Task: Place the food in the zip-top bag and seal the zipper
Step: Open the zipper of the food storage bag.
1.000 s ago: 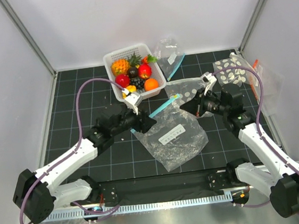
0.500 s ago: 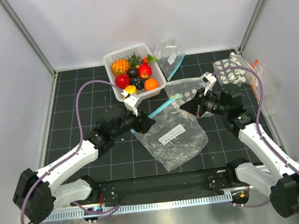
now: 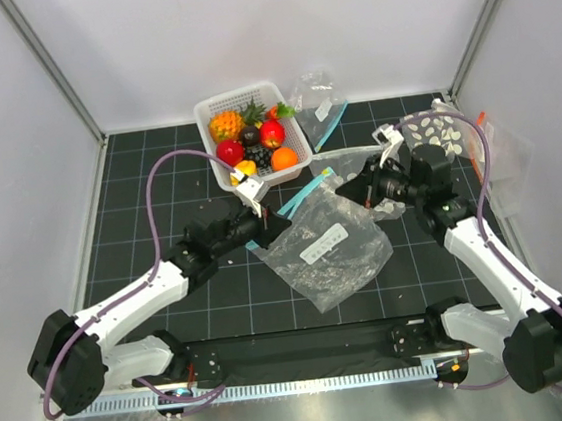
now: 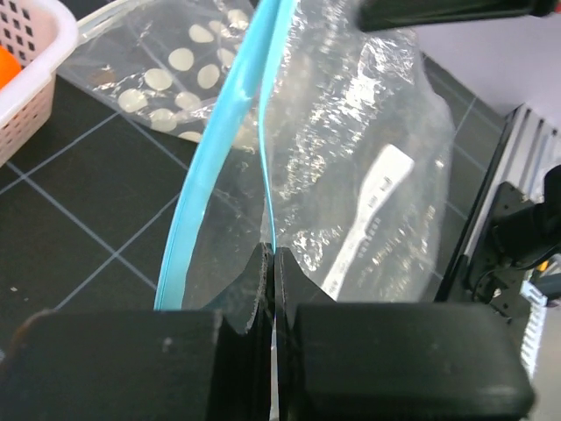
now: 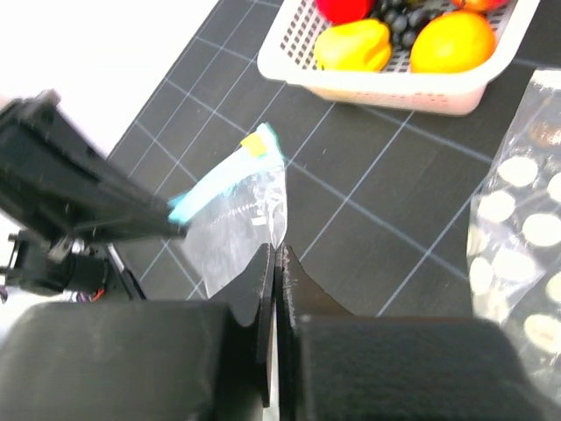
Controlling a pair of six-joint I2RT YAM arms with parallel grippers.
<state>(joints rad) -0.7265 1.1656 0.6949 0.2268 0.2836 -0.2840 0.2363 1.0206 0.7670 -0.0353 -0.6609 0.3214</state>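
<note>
My left gripper [image 4: 270, 256] is clamped tight on one lip of the large clear floppy zip-top bag [image 3: 331, 250], right at its thin teal-blue zipper [image 4: 226, 132]. My right gripper [image 5: 274, 252] pinches the plastic at the mouth's far end, which I judge is to spread it. The bag lies mid-table. The glossy toy food [image 3: 271, 133] sits in the white plastic basket [image 3: 233, 93] beyond it — nothing bagged yet.

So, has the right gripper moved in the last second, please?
Yes: the right gripper shifted toward the far wall, nearer the white basket, gripping the zip-top bag.
</note>
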